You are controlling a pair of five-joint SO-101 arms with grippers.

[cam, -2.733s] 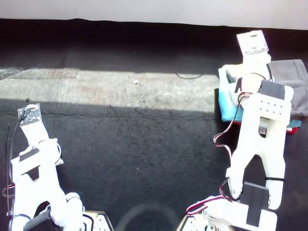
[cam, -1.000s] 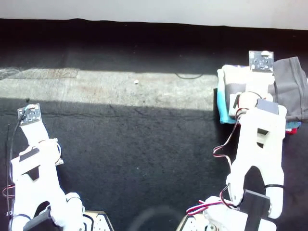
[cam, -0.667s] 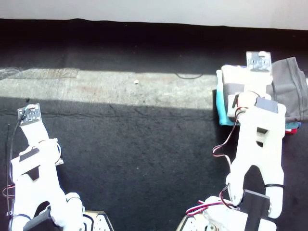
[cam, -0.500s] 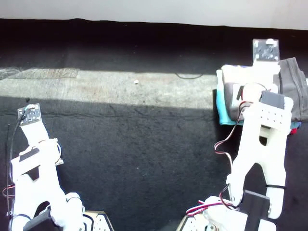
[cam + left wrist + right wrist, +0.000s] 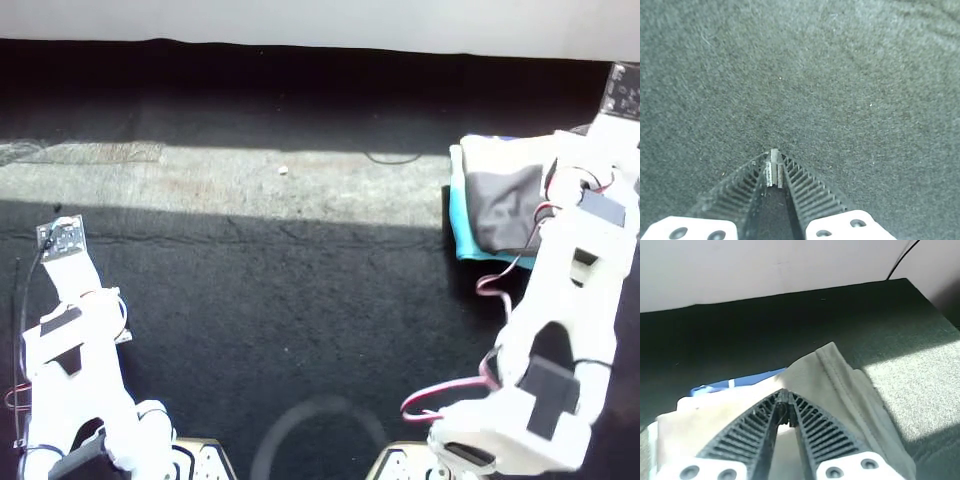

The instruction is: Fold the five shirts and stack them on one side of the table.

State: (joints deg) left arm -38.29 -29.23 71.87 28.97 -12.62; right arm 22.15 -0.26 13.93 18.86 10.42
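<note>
- At the table's right side: grey shirt (image 5: 505, 205) on top of the stack of folded shirts (image 5: 458, 225).
- Just over its far edge: right gripper (image 5: 783, 402), jaws together; not pinching any cloth.
- Well apart, over the dark mat (image 5: 840, 75): left gripper (image 5: 774, 167), jaws together, clearly the one farther from the stack.

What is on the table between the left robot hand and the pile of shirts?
Nothing but bare dark table cover, as the high view shows, between the left gripper and the pile of shirts.
</note>
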